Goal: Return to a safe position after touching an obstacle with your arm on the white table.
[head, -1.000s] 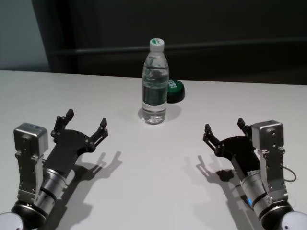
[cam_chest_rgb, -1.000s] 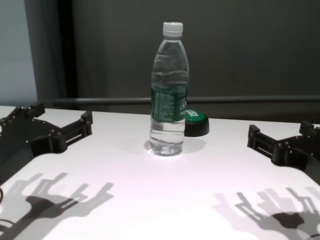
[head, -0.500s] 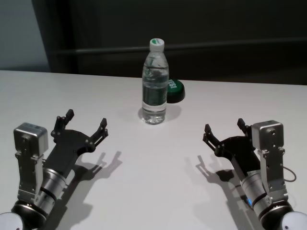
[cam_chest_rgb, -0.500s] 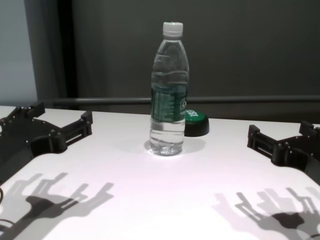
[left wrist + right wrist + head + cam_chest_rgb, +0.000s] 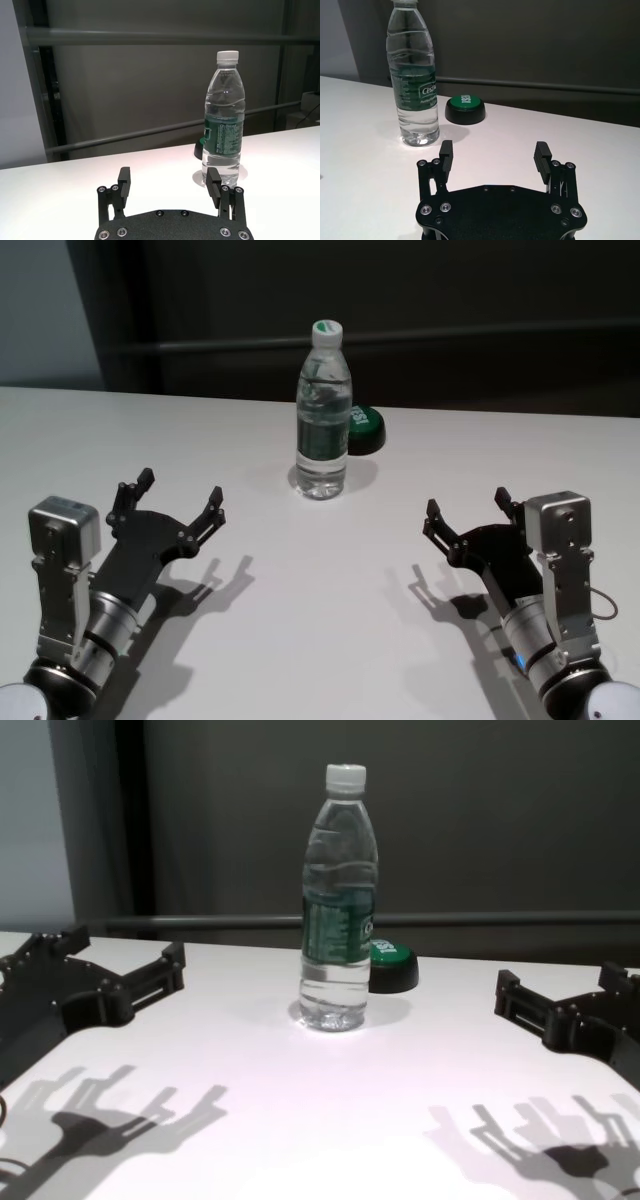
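One clear bottle (image 5: pixel 322 412), white cap, green label, upright; both grippers' jaws spread, empty.

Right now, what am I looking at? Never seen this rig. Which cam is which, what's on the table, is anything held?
It is a two-armed robot with a pincer gripper on each arm. The head view looks down from its head; the chest view sits lower, near the table edge. Each wrist view looks out past that arm's own fingers.

On the white table stands an upright water bottle with its cap on. Just behind it, to the robot's right, lies a low black puck with a green top.

The left gripper and right gripper both hover low on the near side, one to each side of the bottle and clear of it. Both are open and hold nothing.
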